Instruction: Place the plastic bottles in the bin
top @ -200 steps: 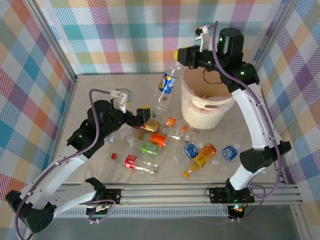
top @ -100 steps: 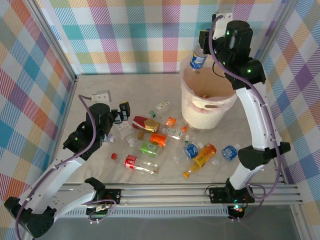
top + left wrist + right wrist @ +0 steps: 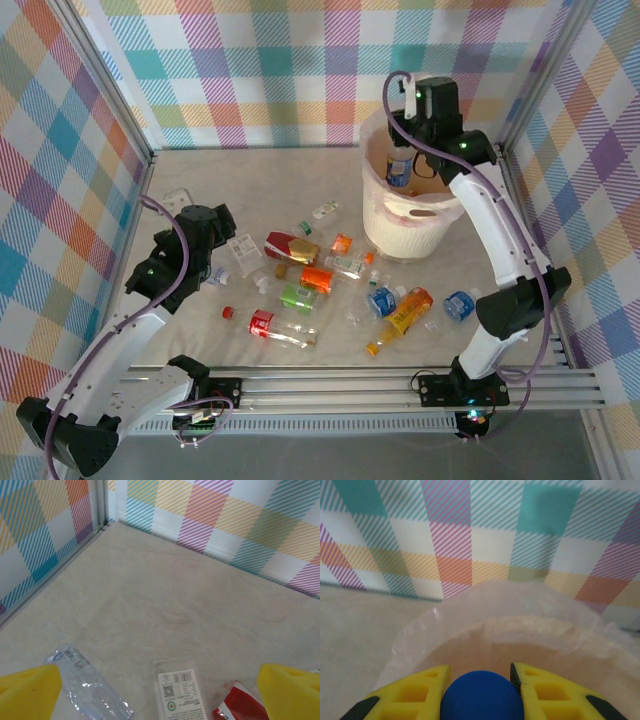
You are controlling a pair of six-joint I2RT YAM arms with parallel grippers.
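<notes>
My right gripper [image 3: 482, 677] is shut on the blue cap of a plastic bottle [image 3: 482, 697]. From above, this blue-labelled bottle [image 3: 398, 171] hangs upright inside the mouth of the cream-pink bin [image 3: 413, 216]. Several crushed bottles lie left of and in front of the bin, among them a red-labelled one [image 3: 290, 243], an orange one [image 3: 316, 277] and a green one [image 3: 297, 296]. My left gripper [image 3: 160, 695] hovers wide open over a flat clear pack with a white label [image 3: 181, 699]. A red label [image 3: 240, 705] sits by its right finger.
A crumpled clear plastic piece [image 3: 90, 685] lies near the left finger. More bottles sit at the front right: two blue ones [image 3: 380, 300] [image 3: 458, 304] and an orange-juice one [image 3: 405, 310]. Checked walls close the back and sides, and a metal rail [image 3: 400, 385] runs along the front.
The right arm carried the bottle from left of the bin, up over the rim, then down into its mouth. The left arm drew back leftward from the red-labelled bottle, staying open.
</notes>
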